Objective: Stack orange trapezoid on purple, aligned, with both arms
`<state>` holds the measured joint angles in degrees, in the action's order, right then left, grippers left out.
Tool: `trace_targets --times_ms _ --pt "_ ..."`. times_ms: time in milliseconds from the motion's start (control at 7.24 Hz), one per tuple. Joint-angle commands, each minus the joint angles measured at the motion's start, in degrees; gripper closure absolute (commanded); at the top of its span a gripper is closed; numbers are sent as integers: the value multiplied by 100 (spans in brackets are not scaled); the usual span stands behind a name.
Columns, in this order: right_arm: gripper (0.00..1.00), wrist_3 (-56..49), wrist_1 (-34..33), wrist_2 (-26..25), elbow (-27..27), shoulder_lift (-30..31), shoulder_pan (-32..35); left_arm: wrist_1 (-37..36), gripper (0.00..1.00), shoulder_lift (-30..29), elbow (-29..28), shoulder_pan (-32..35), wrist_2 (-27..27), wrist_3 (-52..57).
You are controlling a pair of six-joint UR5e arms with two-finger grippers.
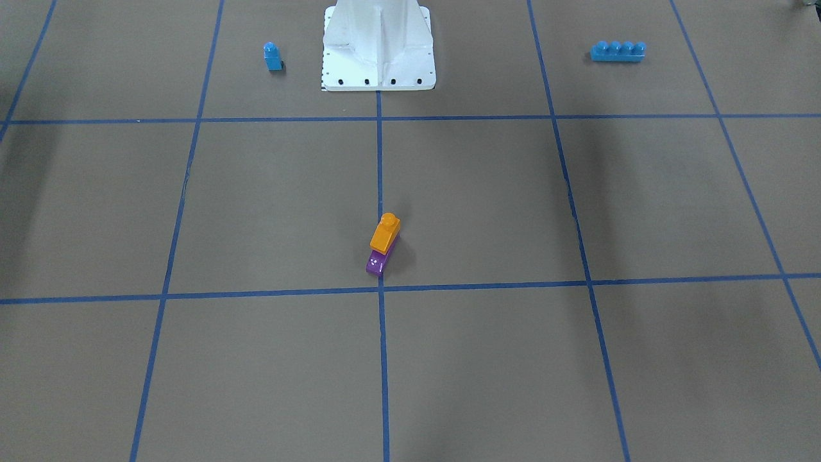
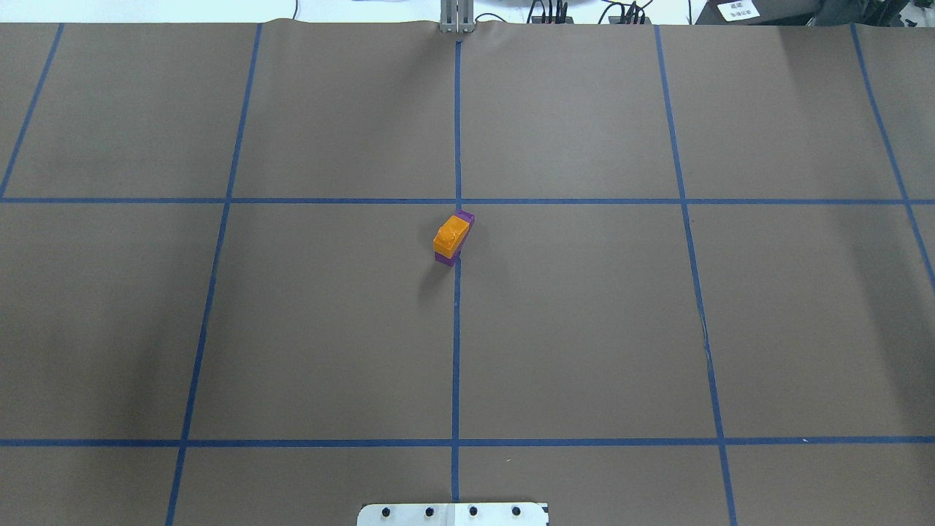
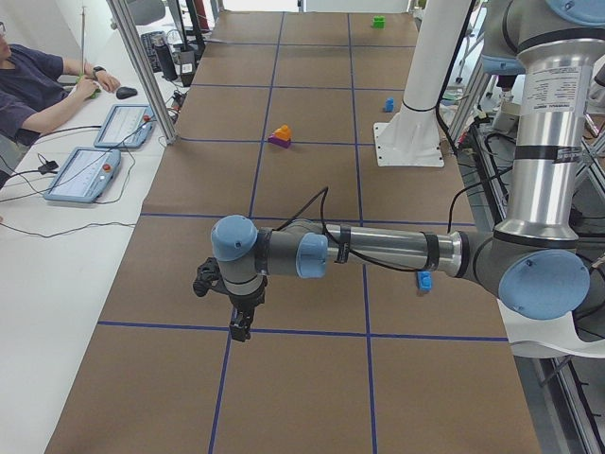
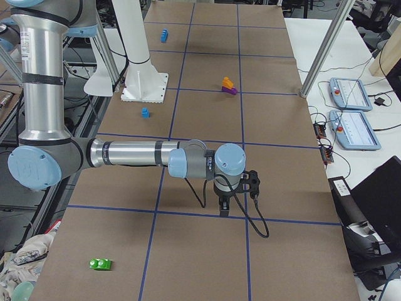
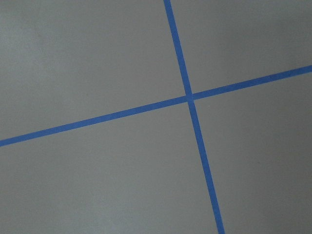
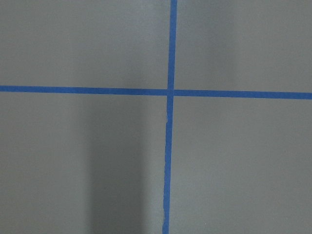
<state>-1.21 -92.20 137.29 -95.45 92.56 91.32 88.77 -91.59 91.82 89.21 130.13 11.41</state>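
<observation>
The orange trapezoid (image 1: pixel 385 234) sits on top of the purple (image 1: pixel 378 262) near the table's middle, beside the centre tape line. From overhead the orange trapezoid (image 2: pixel 451 234) covers most of the purple (image 2: pixel 465 217), with purple showing at both ends. No gripper touches the pair. The left gripper (image 3: pixel 241 326) hangs over a tape crossing far out toward the table's left end. Over a crossing toward the opposite end hangs the right gripper (image 4: pixel 223 207). I cannot tell whether either is open or shut. Both wrist views show only brown table and blue tape.
A small blue one-stud block (image 1: pixel 272 56) and a long blue four-stud brick (image 1: pixel 617 51) flank the white robot base (image 1: pixel 378 64). A green block (image 4: pixel 100 264) lies near the table's right end. A person sits by tablets (image 3: pixel 85 175) along the far side.
</observation>
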Motion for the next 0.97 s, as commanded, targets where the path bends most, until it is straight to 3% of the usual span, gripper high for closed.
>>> trace_targets --times_ms 0,829 --pt "0 7 0 0 0 -2 0 0 0 0 2 0 -5 -7" --pt "0 7 -9 9 -53 7 0 0 0 -8 2 -9 30 -347"
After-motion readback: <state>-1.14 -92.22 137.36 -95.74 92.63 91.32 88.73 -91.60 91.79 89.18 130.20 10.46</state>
